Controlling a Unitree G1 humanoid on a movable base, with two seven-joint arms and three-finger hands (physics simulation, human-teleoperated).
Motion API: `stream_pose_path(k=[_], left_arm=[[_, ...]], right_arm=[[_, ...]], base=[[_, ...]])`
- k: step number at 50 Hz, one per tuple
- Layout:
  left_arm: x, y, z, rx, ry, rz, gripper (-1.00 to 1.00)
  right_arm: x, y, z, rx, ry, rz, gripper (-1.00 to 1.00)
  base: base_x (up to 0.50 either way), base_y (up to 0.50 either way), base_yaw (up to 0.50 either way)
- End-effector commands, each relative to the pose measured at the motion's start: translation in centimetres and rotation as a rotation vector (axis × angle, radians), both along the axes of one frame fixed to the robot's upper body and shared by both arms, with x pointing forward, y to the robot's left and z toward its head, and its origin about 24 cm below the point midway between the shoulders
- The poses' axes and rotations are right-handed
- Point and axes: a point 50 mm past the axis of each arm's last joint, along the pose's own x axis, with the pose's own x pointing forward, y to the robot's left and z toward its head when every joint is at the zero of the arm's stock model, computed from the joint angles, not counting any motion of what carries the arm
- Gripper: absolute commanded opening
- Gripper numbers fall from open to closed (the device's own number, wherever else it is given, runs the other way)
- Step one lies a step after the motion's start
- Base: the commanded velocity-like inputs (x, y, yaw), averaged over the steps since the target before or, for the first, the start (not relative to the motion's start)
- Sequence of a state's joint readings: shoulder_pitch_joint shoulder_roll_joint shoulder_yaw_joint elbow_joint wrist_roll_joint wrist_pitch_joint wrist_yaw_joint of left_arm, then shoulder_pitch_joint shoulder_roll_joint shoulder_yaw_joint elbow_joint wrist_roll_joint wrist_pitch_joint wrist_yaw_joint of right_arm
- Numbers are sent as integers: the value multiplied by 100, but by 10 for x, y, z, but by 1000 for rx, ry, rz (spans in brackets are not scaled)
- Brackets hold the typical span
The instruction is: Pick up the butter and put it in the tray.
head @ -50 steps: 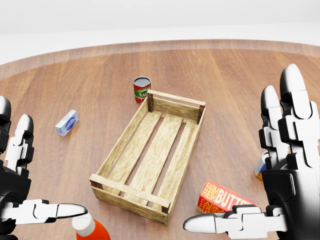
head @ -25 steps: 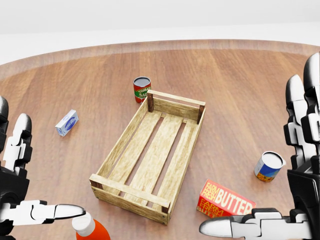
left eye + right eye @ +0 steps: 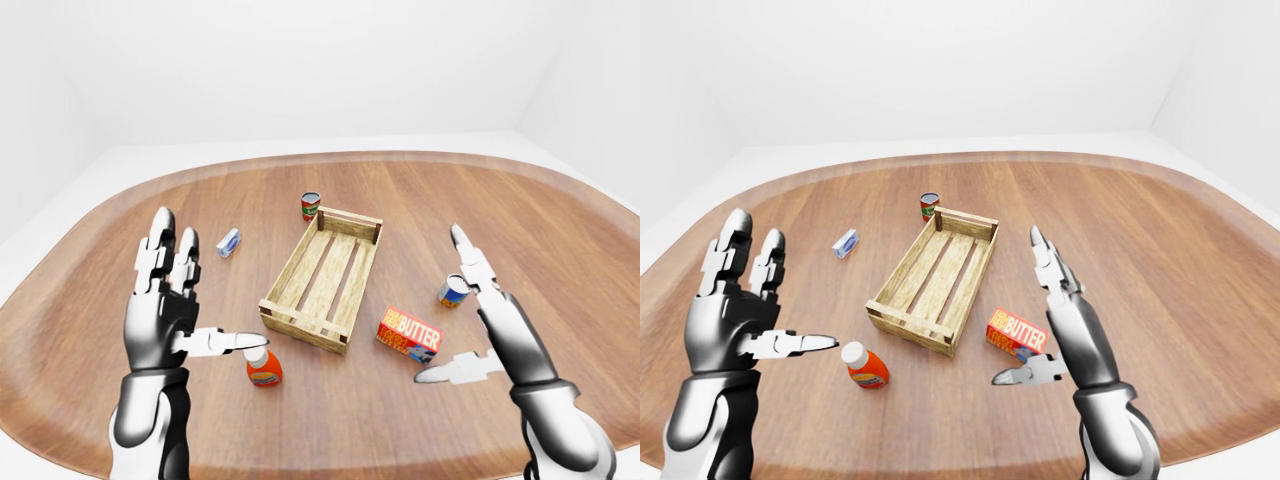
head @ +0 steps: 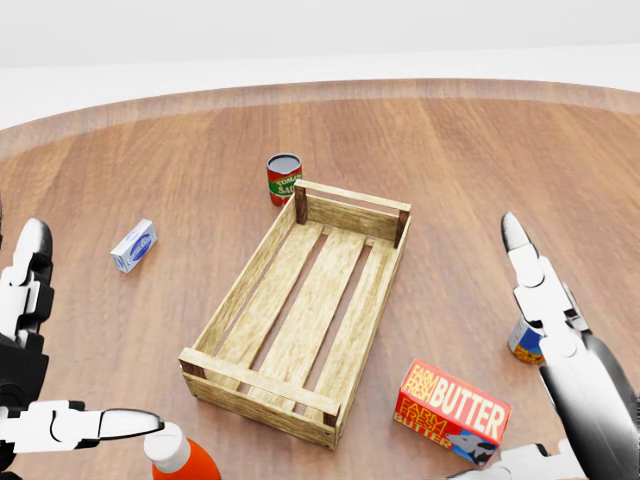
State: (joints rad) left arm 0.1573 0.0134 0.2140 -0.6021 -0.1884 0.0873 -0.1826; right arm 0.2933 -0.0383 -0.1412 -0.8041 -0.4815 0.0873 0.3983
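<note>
One flat red-and-orange butter box, a rectangular carton with white lettering, lies on the smooth wooden tabletop at the lower right of the head view, just beside the near right corner of the tray. The right hand, glossy black and white with jointed segments, hovers over the box's right side with fingers spread and released; its thumb tip is just below the carton's lower edge in the head view, though contact cannot be told. The slatted rough-wood rectangular tray sits mid-frame and holds nothing. A blue-and-white cylindrical can stands right of the butter, partly behind the right fingers. The left hand is raised at lower left, fingers open, thumb above an orange bottle with a white cap. A red-and-green can stands just above the tray; a small blue-white carton lies at left.
</note>
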Motion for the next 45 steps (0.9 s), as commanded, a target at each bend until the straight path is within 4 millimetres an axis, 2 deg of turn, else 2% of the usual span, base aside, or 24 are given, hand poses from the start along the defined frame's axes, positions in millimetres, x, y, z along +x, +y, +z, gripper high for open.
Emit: stream_pose_path(k=[1,16,22,29,45], left_arm=[[-3,1,5,0,-25,3,100],[-2,3,8,-2,-37,10,100],[-1,3,7,-3,-35,11,100],[-3,3,8,-3,-39,10,100],[-4,1,7,1,-34,4,100]], right_arm=[[2,-14,-33,-76,213,-53,100],[9,-20,-56,-76,321,-73,100],[11,-21,-56,-100,329,-70,100],[22,-18,-62,-136,352,-49,100],[35,-31,-83,-142,448,-49,100]], base=[[0,0,0],[0,0,0],[0,0,0],[0,0,0],[0,0,0]])
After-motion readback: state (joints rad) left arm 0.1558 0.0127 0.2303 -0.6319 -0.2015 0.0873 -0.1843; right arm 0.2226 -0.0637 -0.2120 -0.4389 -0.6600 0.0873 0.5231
